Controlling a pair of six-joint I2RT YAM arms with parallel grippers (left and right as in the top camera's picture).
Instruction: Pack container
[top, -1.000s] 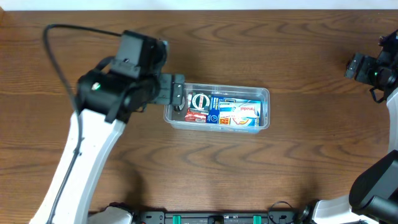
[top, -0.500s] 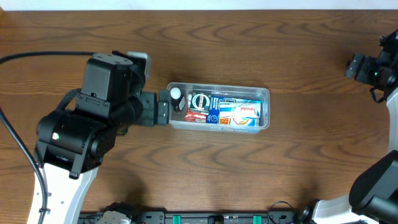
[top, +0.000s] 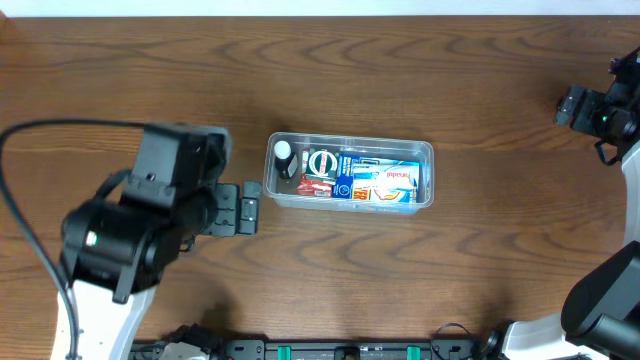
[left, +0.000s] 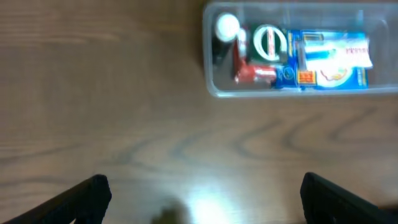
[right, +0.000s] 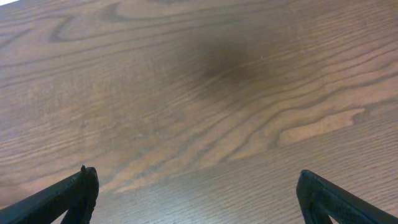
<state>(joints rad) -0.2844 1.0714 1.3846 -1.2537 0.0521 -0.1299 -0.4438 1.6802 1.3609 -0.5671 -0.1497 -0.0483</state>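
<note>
Brown wood-grain table (top: 400, 290) fills every view. The left gripper (top: 250, 205) hovers empty, fingers spread, just left of the container (top: 432, 152), which sits mid-table holding a white-capped bottle (top: 284, 152) and a blue box (top: 385, 182), their labels blurred. The right gripper (right: 198, 194), also spread, sits far right, partly cut off

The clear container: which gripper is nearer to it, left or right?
Left. The left gripper lies just off the left end of the container; the right gripper is far beyond its right end.
</note>
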